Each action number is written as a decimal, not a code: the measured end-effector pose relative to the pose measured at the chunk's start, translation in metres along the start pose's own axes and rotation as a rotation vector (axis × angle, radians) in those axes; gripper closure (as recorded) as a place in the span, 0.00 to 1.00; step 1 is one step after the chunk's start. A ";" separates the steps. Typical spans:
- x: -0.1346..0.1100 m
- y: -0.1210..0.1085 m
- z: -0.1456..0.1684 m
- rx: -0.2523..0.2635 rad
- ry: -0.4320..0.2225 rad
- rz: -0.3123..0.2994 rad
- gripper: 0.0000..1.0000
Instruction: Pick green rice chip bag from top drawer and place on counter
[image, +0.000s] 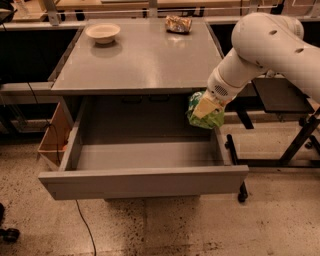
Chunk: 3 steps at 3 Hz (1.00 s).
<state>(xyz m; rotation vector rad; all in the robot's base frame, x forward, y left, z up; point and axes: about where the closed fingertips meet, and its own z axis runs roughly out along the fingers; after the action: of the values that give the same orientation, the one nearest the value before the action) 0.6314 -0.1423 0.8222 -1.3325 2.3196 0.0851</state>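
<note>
The green rice chip bag (206, 116) hangs in my gripper (206, 107), lifted above the right rear corner of the open top drawer (145, 182), just below the counter's front right edge. The gripper is shut on the bag, at the end of the white arm that comes in from the upper right. The drawer is pulled out and its floor shows nothing else. The grey counter (140, 57) lies above and to the left of the bag.
A pale bowl (102, 32) sits at the counter's back left. A brownish-gold snack bag (178, 24) lies at the back centre-right. A small black side table (282, 95) stands right of the counter. A cardboard box (52, 135) stands left of the drawer.
</note>
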 end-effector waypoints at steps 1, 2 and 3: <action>0.010 0.014 0.008 -0.103 -0.006 0.014 1.00; 0.017 0.043 0.003 -0.226 -0.047 0.040 1.00; 0.022 0.051 -0.021 -0.242 -0.075 0.043 1.00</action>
<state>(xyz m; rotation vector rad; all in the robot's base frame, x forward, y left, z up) 0.5726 -0.1388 0.8234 -1.3657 2.3310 0.4343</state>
